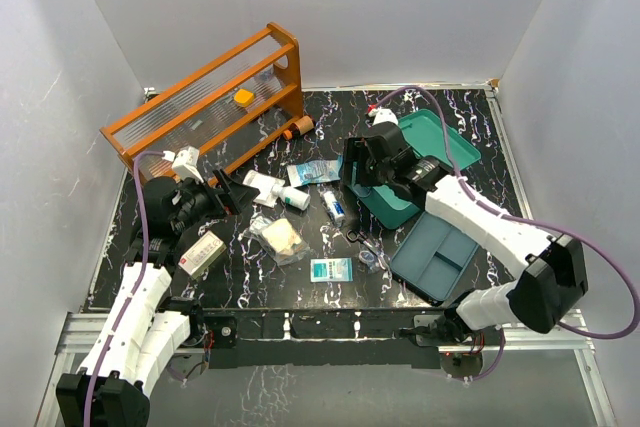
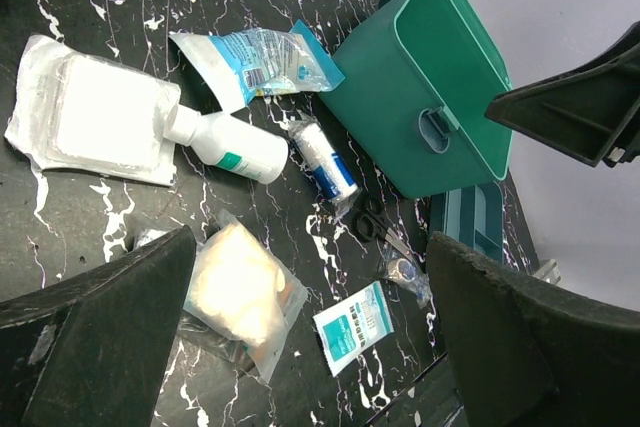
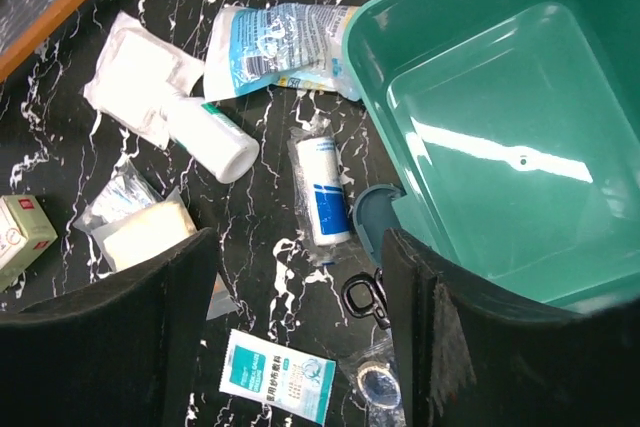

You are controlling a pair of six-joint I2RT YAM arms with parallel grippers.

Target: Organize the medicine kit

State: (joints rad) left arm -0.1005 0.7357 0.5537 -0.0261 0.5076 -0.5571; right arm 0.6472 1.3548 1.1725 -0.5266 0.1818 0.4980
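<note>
Over the front rim of the open, empty medicine kit [image 3: 470,147], right of table centre, the right gripper [image 3: 297,247] hangs spread and holds nothing; the left gripper [image 2: 310,242] is open wider and equally empty. Below lie one bandage roll [image 3: 322,192] and one pair of scissors [image 3: 365,297]. A careless descent could snag the rim and shove the box, or send the roll rolling. Nearby: one white bottle [image 3: 215,137], one blue pouch [image 3: 280,47].

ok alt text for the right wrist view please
An open, empty teal box fills the upper right, with the open claw's two dark fingers along the bottom. Beside it on the black marbled table lie a white bottle, a wrapped bandage roll, scissors and several sealed packets.
</note>
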